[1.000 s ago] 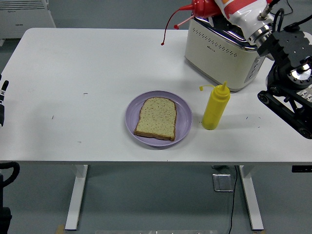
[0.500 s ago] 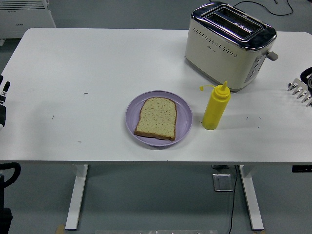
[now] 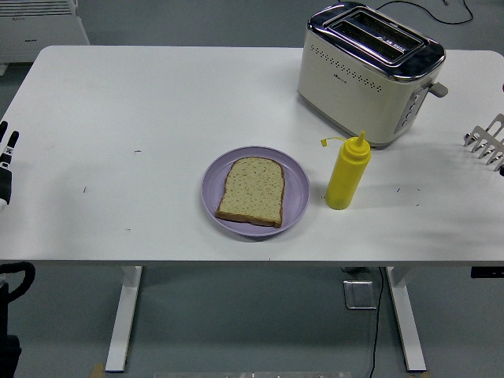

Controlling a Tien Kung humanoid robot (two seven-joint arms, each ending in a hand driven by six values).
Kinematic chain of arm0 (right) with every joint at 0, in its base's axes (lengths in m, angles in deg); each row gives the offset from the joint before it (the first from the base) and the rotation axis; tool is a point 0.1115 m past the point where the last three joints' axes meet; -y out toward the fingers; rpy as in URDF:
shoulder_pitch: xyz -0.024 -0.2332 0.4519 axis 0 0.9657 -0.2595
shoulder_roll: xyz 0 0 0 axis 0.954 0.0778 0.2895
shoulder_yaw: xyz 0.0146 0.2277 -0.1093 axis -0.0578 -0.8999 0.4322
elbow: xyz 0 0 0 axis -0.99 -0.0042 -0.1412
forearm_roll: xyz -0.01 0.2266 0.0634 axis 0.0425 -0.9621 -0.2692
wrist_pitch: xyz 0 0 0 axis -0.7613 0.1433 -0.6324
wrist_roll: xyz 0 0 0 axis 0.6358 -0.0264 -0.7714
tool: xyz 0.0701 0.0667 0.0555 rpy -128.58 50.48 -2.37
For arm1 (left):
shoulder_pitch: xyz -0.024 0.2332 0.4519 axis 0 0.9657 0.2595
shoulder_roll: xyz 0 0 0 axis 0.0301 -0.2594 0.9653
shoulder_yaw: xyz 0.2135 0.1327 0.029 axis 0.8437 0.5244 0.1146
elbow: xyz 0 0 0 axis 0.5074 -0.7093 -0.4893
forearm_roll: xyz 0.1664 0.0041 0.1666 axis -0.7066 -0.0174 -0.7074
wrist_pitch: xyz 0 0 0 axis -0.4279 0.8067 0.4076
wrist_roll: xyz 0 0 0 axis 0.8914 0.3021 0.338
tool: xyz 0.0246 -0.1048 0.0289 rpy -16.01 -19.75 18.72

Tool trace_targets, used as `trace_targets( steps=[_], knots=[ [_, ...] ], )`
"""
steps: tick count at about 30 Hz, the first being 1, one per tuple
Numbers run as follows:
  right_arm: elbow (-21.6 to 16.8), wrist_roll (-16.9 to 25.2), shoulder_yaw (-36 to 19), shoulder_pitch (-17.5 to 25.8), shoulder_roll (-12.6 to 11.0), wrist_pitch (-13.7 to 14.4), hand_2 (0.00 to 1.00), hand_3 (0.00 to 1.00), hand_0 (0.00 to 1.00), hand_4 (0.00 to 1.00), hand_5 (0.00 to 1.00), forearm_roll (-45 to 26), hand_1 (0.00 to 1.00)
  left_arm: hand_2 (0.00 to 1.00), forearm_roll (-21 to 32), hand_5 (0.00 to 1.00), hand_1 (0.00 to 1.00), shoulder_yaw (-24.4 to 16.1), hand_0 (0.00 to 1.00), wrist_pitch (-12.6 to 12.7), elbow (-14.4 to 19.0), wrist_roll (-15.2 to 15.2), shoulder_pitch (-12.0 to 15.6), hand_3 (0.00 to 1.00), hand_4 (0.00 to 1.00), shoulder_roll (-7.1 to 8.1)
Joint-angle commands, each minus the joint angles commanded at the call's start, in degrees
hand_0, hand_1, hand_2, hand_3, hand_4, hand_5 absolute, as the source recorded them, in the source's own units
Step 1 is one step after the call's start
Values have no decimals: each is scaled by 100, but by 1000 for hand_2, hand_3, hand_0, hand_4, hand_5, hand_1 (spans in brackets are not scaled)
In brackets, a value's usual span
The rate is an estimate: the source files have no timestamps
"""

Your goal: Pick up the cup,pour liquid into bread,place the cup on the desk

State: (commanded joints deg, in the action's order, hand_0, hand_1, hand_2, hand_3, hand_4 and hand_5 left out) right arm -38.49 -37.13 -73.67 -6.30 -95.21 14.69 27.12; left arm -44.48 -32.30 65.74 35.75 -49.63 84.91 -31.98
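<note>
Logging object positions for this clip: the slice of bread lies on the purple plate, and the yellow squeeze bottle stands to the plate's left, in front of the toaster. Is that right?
Not quite. In the head view the yellow squeeze bottle stands to the right of the purple plate, not its left. The rest holds: the slice of bread lies on the plate, and the bottle stands in front of the toaster.

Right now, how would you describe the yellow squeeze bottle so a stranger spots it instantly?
Find the cream toaster at the white table's far right. Just in front stands the yellow squeeze bottle, upright, right of the purple plate holding bread. It is the only yellow thing there.
</note>
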Motion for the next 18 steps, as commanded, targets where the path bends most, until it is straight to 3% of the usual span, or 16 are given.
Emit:
trace_targets(
  steps=[7,11,18],
  knots=[
    [61,506,63,278,47,-2,224,278,8,716,57,-1571,105,847,5,998,835,-4,827,5,-2,1,-2,744,664,0],
    [132,840,210,365,73,97,226,279,9,712,54,-1225,106,847,9,998,835,7,827,4,-5,1,-7,744,664,0],
    [328,829,480,448,83,370,227,281,10,709,53,-343,109,846,13,998,833,7,827,9,-5,-1,-13,743,664,5]
  ],
)
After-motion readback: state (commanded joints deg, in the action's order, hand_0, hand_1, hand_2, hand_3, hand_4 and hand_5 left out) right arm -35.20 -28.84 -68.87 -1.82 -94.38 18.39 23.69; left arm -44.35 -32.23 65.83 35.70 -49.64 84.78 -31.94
